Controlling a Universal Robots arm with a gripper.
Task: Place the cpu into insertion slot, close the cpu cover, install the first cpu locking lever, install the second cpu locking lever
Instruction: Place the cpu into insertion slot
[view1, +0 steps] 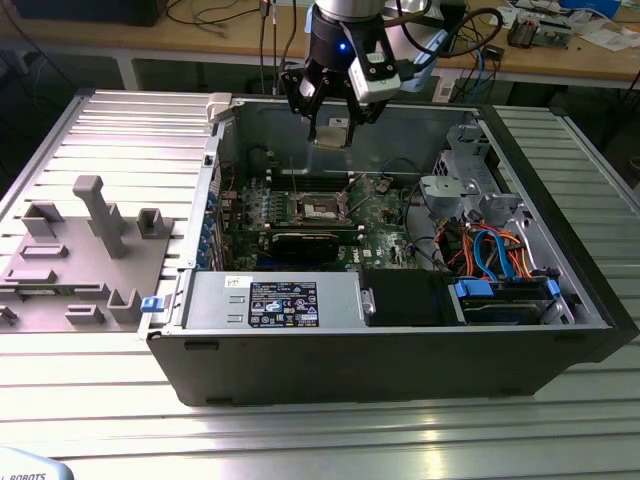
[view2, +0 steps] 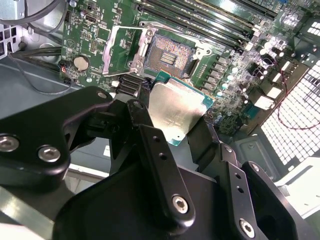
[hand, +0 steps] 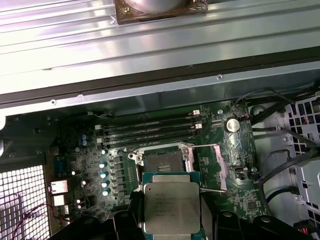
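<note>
the gripper (view2: 175, 119) pinches the cpu (hand: 171, 207) by its edges above the open insertion slot (hand: 162, 161) — keep it level, corners squared, clear of the flipped-open cpu cover (view2: 125, 50).

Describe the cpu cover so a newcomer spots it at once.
In the open computer case, find the empty dark socket on the green motherboard. The cpu cover is the silvery frame swung open beside it, hollow-centred, unlike the solid-faced cpu.

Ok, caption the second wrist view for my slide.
Black gripper holding the square silvery-grey cpu above the green motherboard's open socket.
</note>
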